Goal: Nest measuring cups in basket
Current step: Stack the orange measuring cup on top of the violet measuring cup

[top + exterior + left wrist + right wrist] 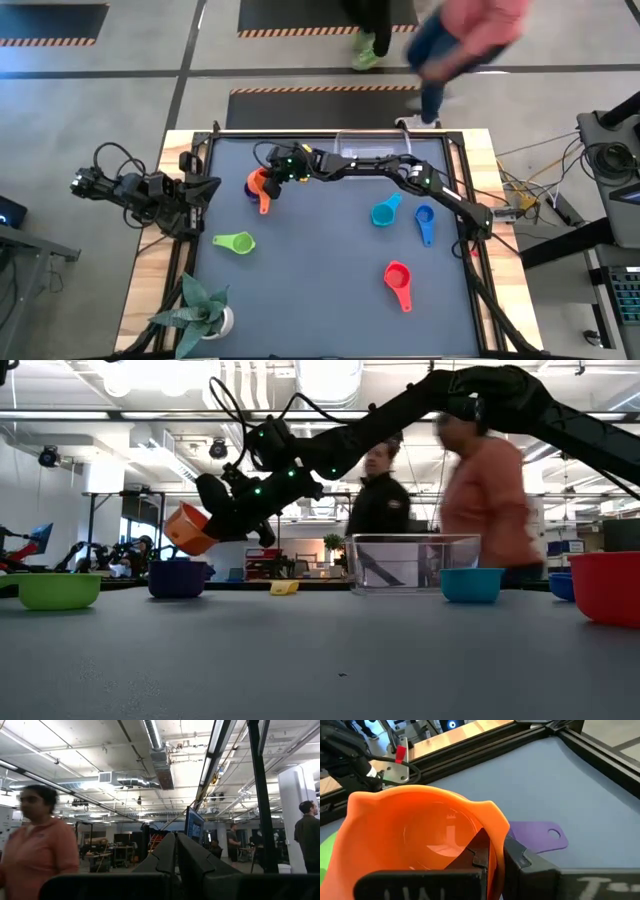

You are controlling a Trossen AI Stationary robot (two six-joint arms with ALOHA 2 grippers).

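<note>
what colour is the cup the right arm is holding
Orange. The right tool grips the orange measuring cup by its rim; the right wrist view shows it best.

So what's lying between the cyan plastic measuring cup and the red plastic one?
Nothing: in the high view only bare grey mat separates the cyan plastic measuring cup from the red plastic measuring cup. The blue plastic cup sits aside.
</note>
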